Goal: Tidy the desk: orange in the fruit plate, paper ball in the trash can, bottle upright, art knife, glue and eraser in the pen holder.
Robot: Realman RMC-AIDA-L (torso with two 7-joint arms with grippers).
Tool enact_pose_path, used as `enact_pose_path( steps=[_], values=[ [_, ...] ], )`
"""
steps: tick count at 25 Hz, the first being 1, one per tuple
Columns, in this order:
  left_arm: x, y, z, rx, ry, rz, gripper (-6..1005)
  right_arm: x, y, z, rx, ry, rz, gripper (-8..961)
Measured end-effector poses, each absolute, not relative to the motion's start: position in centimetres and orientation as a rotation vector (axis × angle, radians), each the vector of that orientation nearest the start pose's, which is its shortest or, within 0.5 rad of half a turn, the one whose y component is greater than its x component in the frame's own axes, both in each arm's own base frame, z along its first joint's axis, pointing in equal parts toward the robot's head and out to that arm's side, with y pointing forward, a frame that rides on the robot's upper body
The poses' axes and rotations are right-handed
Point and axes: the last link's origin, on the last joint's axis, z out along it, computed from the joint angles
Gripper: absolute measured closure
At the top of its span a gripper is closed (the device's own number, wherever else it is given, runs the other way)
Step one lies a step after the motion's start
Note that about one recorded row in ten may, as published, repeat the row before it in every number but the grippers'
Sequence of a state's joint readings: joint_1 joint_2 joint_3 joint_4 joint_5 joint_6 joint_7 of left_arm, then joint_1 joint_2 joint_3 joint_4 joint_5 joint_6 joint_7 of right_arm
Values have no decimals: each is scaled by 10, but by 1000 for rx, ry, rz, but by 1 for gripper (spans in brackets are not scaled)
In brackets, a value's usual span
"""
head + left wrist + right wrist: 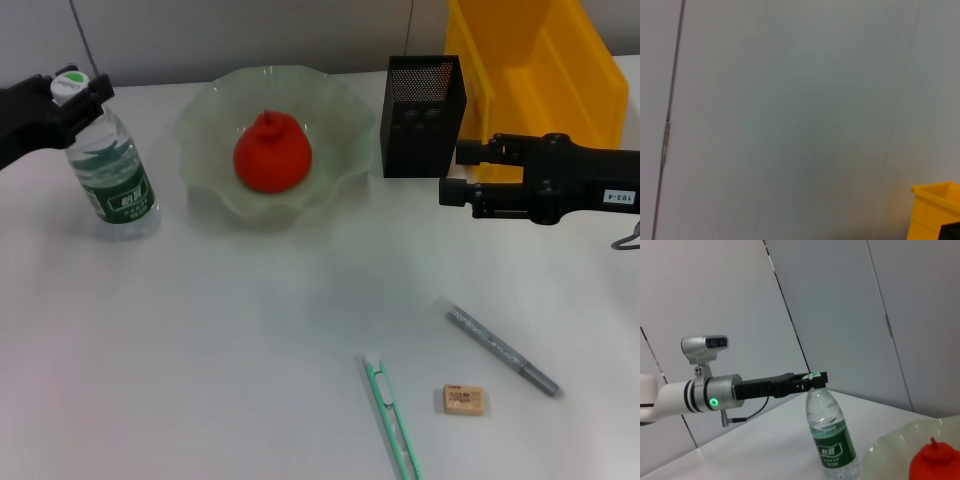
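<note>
Clear plastic, the bottle [112, 165] stands upright at ten o'clock on the desk [200, 340], its cap pinched by the left tool [72, 92]. The right tool [455, 172] hovers at three o'clock, spread, beside the pen holder [422, 115].

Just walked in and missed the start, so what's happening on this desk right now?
The left gripper is clamped on the cap of the bottle, which stands upright beside the fruit plate. The orange already sits in that plate. The right gripper hovers by the pen holder. The eraser and two pen-like tools lie on the table, not yet put away.
</note>
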State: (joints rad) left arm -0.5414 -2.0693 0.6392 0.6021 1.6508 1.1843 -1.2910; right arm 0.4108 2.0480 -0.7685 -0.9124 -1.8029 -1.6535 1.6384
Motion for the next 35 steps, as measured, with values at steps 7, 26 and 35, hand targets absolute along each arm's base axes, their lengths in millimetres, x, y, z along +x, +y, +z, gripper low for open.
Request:
enact_pose_path(
  steps=[7, 26, 35],
  values=[
    [-278, 387, 36, -2151, -648, -824, 557, 251, 322, 55, -2634, 708, 840, 234],
    [-281, 377, 41, -2151, -654, -872, 268, 252, 322, 53, -2628, 729, 853, 246],
    [-281, 364, 68, -2117, -550, -931, 185, 253, 321, 54, -2623, 730, 853, 252]
  ],
)
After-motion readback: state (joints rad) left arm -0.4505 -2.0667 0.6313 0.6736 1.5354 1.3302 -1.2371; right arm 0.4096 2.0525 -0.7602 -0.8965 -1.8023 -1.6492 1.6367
